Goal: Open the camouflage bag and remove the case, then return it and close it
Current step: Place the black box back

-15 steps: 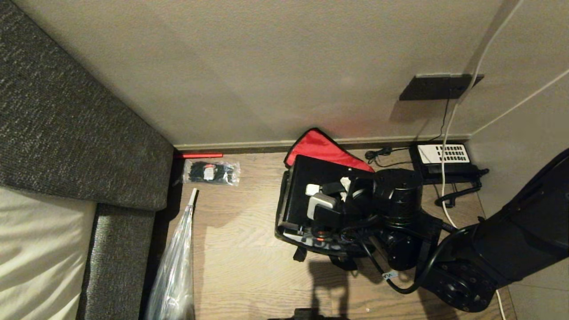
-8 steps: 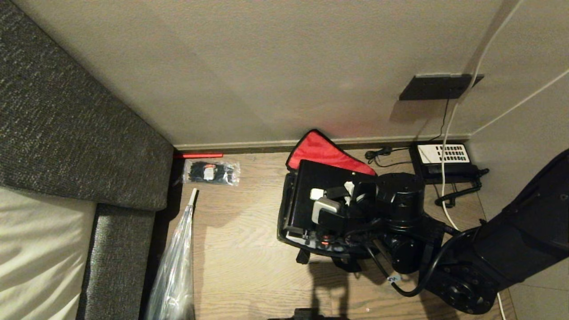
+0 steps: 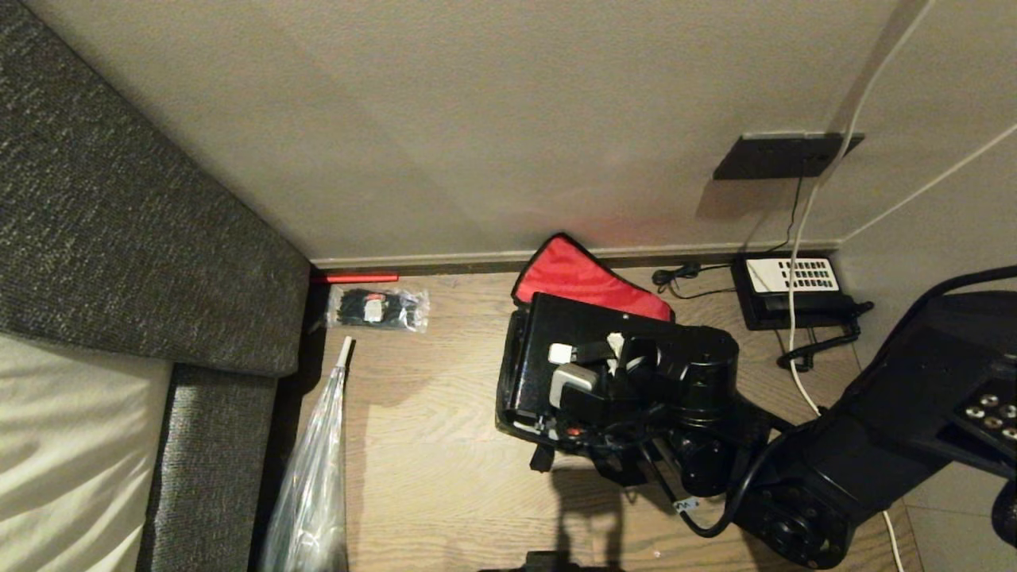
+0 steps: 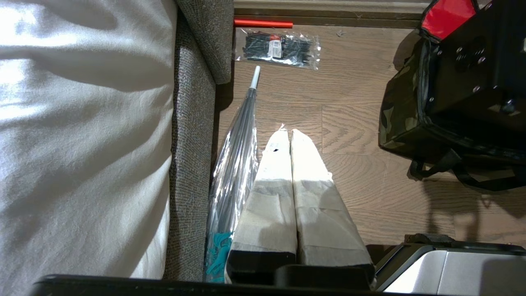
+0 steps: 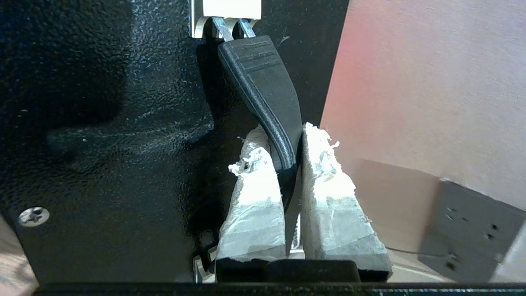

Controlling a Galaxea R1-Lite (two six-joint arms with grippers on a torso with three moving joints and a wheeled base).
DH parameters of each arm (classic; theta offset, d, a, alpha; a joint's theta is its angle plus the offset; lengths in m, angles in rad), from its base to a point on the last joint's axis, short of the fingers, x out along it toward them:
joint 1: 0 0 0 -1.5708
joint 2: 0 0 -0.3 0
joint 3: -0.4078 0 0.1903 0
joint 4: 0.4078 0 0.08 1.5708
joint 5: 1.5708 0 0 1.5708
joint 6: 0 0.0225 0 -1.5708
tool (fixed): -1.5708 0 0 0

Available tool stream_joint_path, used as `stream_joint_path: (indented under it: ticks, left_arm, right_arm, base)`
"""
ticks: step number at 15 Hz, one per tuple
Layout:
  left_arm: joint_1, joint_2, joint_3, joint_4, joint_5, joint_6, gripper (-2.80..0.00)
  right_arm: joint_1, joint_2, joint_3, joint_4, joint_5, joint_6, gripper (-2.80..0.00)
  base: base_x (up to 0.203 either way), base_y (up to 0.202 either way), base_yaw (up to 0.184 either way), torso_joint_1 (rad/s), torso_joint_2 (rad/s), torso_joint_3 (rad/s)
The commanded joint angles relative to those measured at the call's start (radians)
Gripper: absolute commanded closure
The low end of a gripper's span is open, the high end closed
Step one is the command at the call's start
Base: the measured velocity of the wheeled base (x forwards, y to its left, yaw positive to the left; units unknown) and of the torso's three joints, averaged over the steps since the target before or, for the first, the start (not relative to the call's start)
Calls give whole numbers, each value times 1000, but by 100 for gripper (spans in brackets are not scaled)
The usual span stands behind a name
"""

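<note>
The camouflage bag (image 4: 400, 113) sits on the wooden floor by the wall, its red-lined lid (image 3: 584, 276) flipped back against the skirting. A black case (image 3: 556, 322) stands in the bag's opening, with its upper part above the rim. My right gripper (image 5: 283, 148) is shut on the case's black handle (image 5: 263, 82), which is also visible in the head view (image 3: 596, 349). The left gripper (image 4: 286, 133) is shut and empty. It is parked over the floor, left of the bag.
A grey sofa (image 3: 119, 238) fills the left side, and a plastic-wrapped umbrella (image 3: 314, 477) lies along it. A packet of black cable ties (image 3: 377, 308) lies near the wall. A desk phone (image 3: 794, 278), loose cables (image 3: 802, 222) and a wall socket (image 3: 783, 155) are on the right.
My right arm has shifted. The case in its grip has moved a little away from the wall, so more of the red lid shows.
</note>
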Motion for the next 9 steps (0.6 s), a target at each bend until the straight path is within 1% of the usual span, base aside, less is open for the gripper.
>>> stream_joint_path:
  ticks: [1,6,9]
  left_arm:
    - [0,-2,3,0,0,0,0]
    - [0,-2,3,0,0,0,0]
    - [0,-2,3,0,0,0,0]
  right_arm:
    - [-8,42,-4,-16,-1,-8,0]
    - [-21,72,-13,-53,14,-8,0]
    - [-24,99,-43,-61,20,-12,0]
  base:
    - [0,0,0,0,0,0]
    - [0,0,0,0,0,0]
    - [0,0,0,0,0,0]
